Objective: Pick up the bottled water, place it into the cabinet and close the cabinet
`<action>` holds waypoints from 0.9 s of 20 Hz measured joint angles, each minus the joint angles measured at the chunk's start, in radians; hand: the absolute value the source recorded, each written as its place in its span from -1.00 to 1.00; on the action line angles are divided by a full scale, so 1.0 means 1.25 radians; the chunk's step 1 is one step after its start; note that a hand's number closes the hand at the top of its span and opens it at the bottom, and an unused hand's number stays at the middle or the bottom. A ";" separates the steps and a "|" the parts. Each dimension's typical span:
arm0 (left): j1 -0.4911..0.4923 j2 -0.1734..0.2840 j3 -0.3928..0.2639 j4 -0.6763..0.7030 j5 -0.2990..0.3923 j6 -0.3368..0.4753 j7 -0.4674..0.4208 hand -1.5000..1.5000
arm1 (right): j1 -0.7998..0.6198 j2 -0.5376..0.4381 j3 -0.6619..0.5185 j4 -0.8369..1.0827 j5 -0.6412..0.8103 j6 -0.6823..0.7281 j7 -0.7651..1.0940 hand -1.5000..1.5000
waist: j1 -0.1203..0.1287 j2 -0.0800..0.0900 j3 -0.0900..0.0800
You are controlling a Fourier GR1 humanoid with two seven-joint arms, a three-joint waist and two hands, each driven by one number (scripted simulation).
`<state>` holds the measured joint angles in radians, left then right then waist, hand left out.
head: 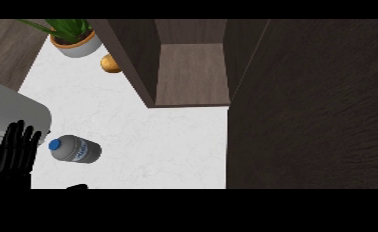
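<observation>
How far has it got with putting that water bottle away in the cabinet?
Barely begun. The cabinet is open, its door swung wide. The bottled water is on the counter, unheld, beside the open left hand. The right hand is out of view. Grasping, placing it inside and closing the door all remain.

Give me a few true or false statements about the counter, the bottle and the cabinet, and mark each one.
1. The bottled water lies on the counter. True.
2. The bottle's cap is red. False: it is blue.
3. The cabinet stands open, its shelf bare. True.
4. The left hand is curled round the bottle. False: it is open, fingers up, beside it at the view's left edge.
5. A potted plant sits left of the cabinet. True.
</observation>
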<state>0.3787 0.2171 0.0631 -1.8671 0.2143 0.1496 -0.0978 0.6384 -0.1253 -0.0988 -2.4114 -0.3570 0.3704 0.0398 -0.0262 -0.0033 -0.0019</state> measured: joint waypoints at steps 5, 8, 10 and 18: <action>-0.048 0.003 0.032 0.131 0.007 -0.027 -0.050 -1.00 | 0.003 -0.003 0.001 0.001 -0.008 -0.002 -0.007 -1.00 | 0.002 0.001 0.000; -0.074 0.000 0.043 0.206 0.008 -0.039 -0.075 -1.00 | 0.019 -0.011 -0.015 0.002 -0.015 0.010 -0.020 -1.00 | 0.001 0.001 0.000; -0.101 -0.002 0.051 0.260 0.007 -0.043 -0.092 -1.00 | 0.027 -0.016 -0.024 0.004 -0.020 0.019 -0.027 -1.00 | 0.000 0.001 0.000; -0.172 -0.012 0.084 0.474 0.003 -0.075 -0.197 -1.00 | 0.061 -0.026 -0.027 0.007 -0.039 0.044 -0.058 -1.00 | -0.002 0.002 -0.001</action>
<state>0.1637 0.2027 0.1677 -1.2740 0.2176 0.0559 -0.3442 0.7145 -0.1577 -0.1322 -2.4020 -0.4051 0.4250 -0.0331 -0.0288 -0.0012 -0.0028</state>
